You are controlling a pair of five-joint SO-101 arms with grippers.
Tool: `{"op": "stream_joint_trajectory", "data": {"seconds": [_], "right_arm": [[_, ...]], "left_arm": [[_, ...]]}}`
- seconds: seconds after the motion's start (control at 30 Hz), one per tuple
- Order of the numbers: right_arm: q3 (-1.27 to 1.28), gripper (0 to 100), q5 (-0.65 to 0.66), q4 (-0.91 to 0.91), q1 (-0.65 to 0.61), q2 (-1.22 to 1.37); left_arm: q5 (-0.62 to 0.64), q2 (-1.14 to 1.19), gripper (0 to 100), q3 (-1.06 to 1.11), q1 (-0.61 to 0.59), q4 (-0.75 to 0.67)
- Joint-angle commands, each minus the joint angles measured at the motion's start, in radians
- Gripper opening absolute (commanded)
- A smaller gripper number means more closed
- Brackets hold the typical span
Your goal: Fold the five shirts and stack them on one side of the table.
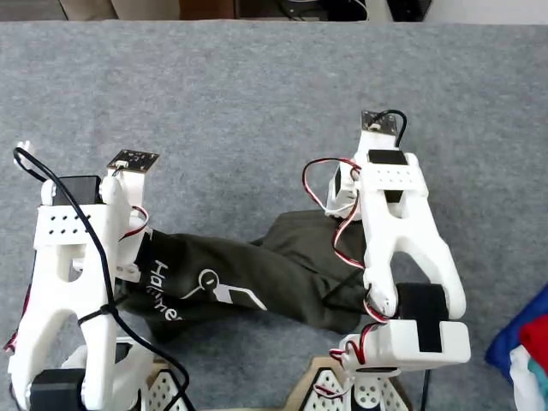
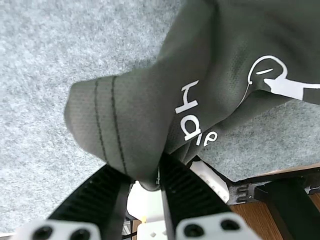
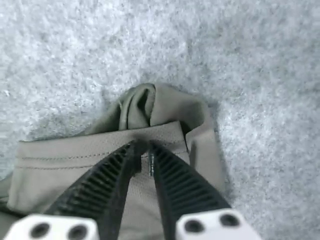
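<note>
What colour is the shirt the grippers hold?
The shirt is dark olive with white print; best in left wrist view.

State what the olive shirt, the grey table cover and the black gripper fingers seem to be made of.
The shirt looks like thin matte knit fabric, perhaps synthetic: it has a fine mesh texture, a stitched hem and soft folds. The table cover looks like felt or low-pile carpet, judging by its fuzzy, flecked surface. The gripper fingers look like hard black plastic with moulded ribs.

Left white plastic arm [image 1: 73, 274], thin looping black cable [image 1: 53, 181]; right white plastic arm [image 1: 398, 223], twisted red-and-white wires [image 1: 330, 160], rectangular black servo block [image 1: 421, 304]; long black ribbed fingers [image 2: 102, 192] on white screw-holed bases [image 2: 55, 232].
</note>
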Motion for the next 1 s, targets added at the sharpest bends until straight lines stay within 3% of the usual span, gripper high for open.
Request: {"op": "stream_joint_trajectory", "data": {"seconds": [0.0, 0.57, 0.63, 0.87, 0.97], "right_arm": [[-0.002, 4.0, 0.003, -0.015, -0.013, -0.01], [-0.005, 0.9, 0.06, -0.086, -0.361, -0.01], [-0.007, 0.9, 0.101, -0.075, -0.354, -0.013], [-0.15, 0.9, 0.123, 0.124, -0.13, -0.107], [-0.174, 5.8, 0.124, 0.157, -0.088, -0.122]], "left_arm": [[-0.005, -0.016, 2, 0.002, -0.008, -0.006], [-0.005, -0.016, 2, 0.002, -0.006, -0.006], [-0.005, -0.016, 2, 0.002, -0.005, -0.006], [-0.005, -0.016, 2, 0.002, -0.006, -0.006], [-0.005, -0.016, 2, 0.002, -0.006, -0.006]]}}
